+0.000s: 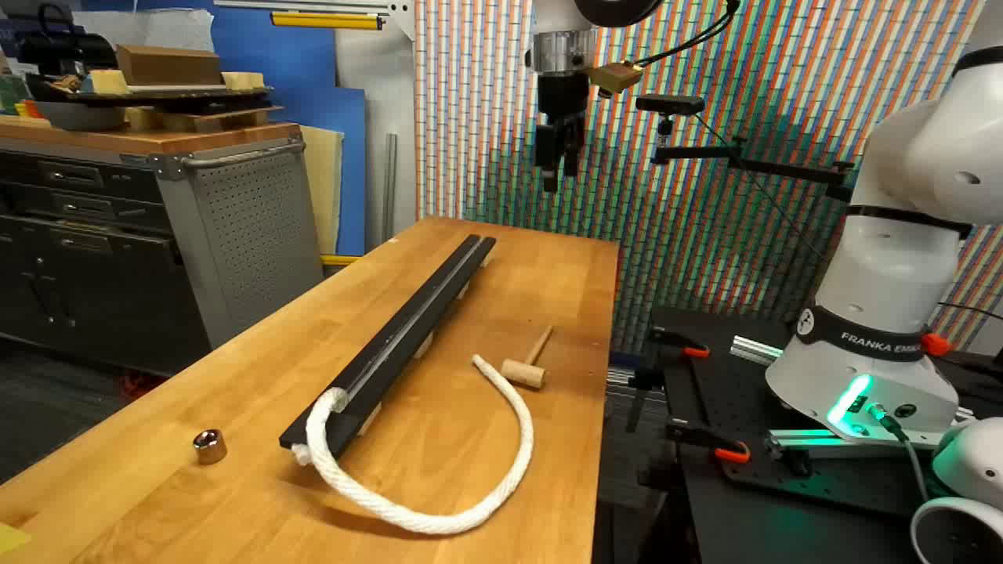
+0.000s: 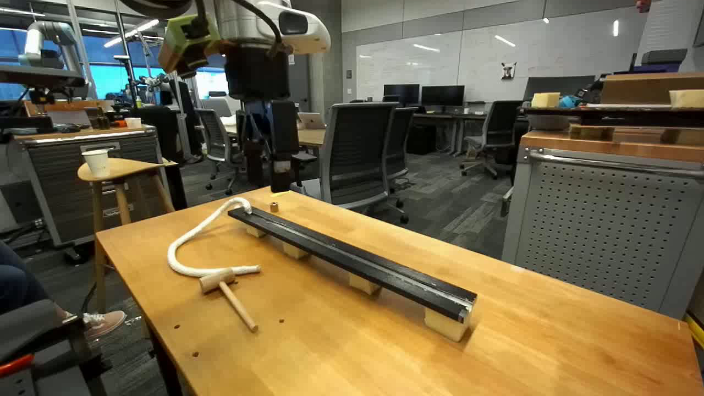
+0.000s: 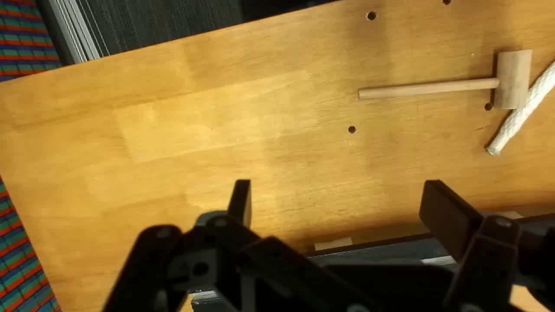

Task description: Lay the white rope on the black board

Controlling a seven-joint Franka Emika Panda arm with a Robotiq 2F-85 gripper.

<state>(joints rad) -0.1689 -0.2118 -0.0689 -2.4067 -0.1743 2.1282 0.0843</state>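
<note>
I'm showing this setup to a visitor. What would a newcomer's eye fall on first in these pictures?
Probably the white rope, curving over the table from one end of the black board. Next, perhaps, the long board itself, raised on pale blocks, and the open gripper hanging above the table. Behind the gripper in an exterior view, a brightly striped backdrop likely competes too.

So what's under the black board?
In both exterior views, four pale blocks sit under the board, raising it off the table. Anything farther in, behind them, is covered and can't be seen.
</note>
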